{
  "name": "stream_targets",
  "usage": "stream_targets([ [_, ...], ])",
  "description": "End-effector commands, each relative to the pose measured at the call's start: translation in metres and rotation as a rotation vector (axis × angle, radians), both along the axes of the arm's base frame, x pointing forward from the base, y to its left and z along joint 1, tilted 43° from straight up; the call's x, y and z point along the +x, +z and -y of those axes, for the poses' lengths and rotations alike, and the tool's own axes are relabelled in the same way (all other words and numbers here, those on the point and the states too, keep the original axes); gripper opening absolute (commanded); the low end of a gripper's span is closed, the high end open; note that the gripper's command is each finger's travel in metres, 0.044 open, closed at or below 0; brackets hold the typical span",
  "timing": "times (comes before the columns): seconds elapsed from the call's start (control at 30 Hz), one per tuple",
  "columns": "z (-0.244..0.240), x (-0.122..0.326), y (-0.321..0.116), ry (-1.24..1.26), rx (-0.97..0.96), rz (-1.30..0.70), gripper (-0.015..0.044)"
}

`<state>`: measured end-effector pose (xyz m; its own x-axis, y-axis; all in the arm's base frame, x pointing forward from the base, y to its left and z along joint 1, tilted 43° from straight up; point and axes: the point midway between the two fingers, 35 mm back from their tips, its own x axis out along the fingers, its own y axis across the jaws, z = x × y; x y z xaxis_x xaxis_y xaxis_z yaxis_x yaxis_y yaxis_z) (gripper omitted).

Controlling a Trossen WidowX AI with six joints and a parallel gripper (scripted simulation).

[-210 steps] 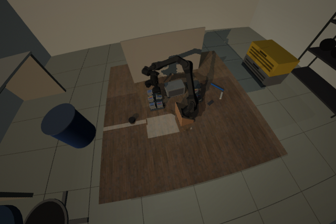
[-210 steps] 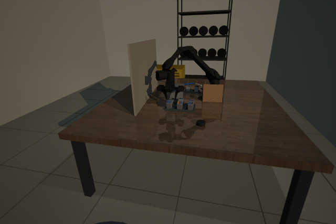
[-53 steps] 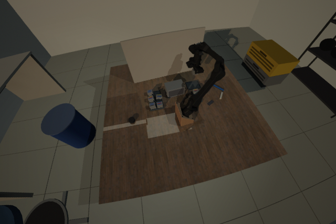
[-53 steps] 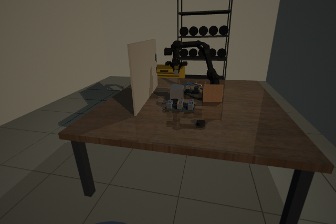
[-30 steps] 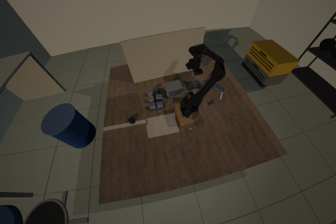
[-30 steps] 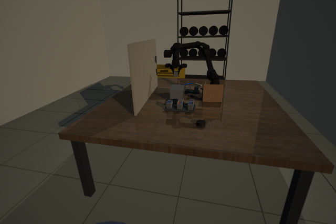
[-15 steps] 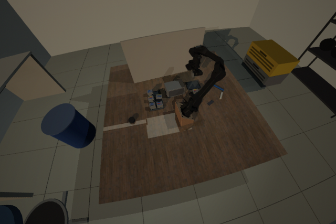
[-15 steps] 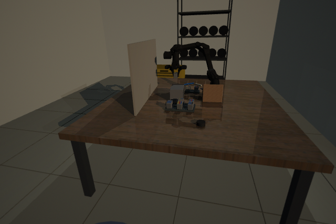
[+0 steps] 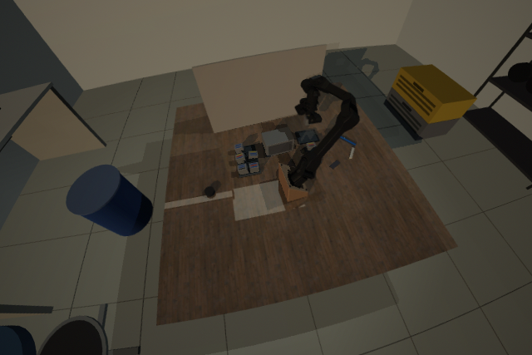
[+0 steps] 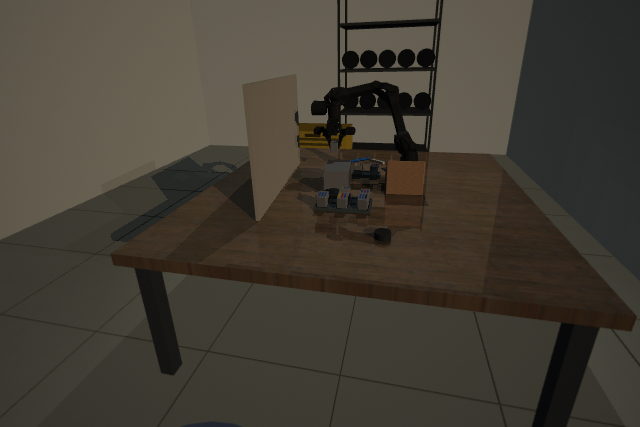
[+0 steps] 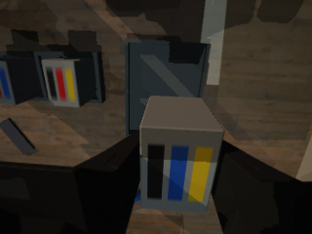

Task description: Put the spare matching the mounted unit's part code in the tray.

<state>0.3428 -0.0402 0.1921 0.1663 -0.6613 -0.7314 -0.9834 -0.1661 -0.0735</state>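
Note:
My gripper (image 9: 310, 120) (image 10: 334, 141) (image 11: 174, 136) is shut on a light grey spare, whose face shows black, blue and yellow stripes in the wrist view. It holds the spare up in the air. The dark tray (image 9: 307, 136) (image 11: 146, 93) lies lower down, and the spare covers its near right part in the wrist view. A spare with black, red and yellow stripes (image 11: 60, 83) sits in a rack left of the tray. Several striped spares sit in another rack (image 10: 330, 211) left of the grey box in the top view. I cannot make out the mounted unit or its back.
A grey box (image 9: 278, 142) (image 10: 337, 175) stands between the far rack and the tray. A tall beige panel (image 9: 262, 89) (image 10: 273, 143) stands behind. An orange block (image 9: 296, 194) (image 10: 405, 177) is by the arm's base. A black puck (image 9: 209, 191) (image 10: 382, 235) and a blue stick (image 9: 347, 140) lie on the table.

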Motion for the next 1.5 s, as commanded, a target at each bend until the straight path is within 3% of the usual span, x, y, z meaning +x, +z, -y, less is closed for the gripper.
stream_targets([
  [0.0,0.002,0.001,-0.003,0.004,0.001,-0.003,0.0],
  [1.47,0.027,0.007,-0.029,0.004,0.0,-0.001,0.0],
])
